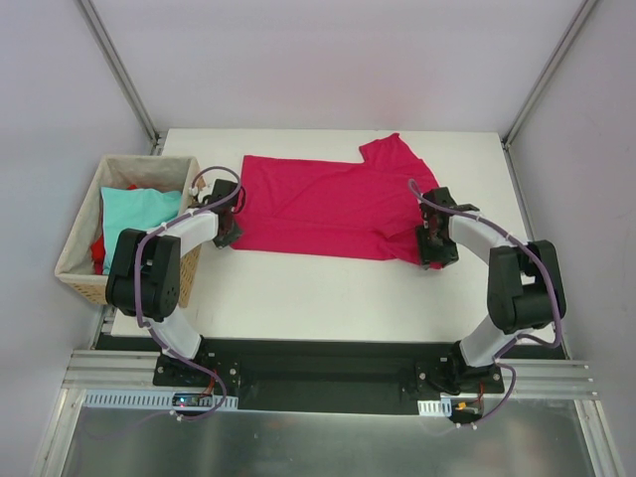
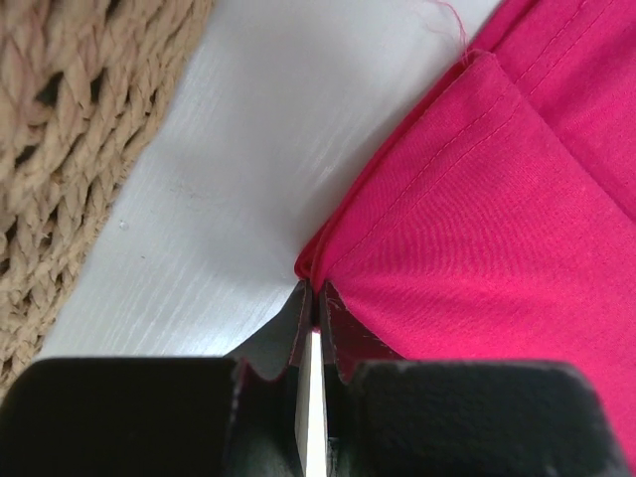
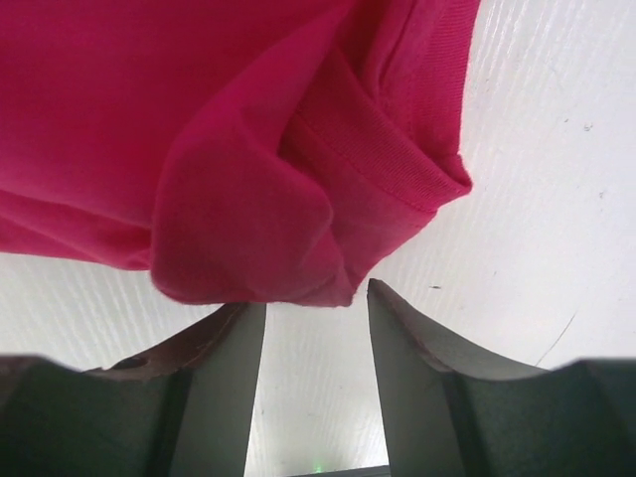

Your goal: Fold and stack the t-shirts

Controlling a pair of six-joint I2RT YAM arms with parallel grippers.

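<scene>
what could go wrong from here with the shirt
1. The left jaws are shut on only a thin pinch of the shirt at its edge; it could slip out on a lift.
2. The right jaws are open, with the bunched corner just ahead of them, not between them; closing here may miss it or catch one layer.
3. The basket sits close beside the left jaws; a sideways swing might knock it.
</scene>
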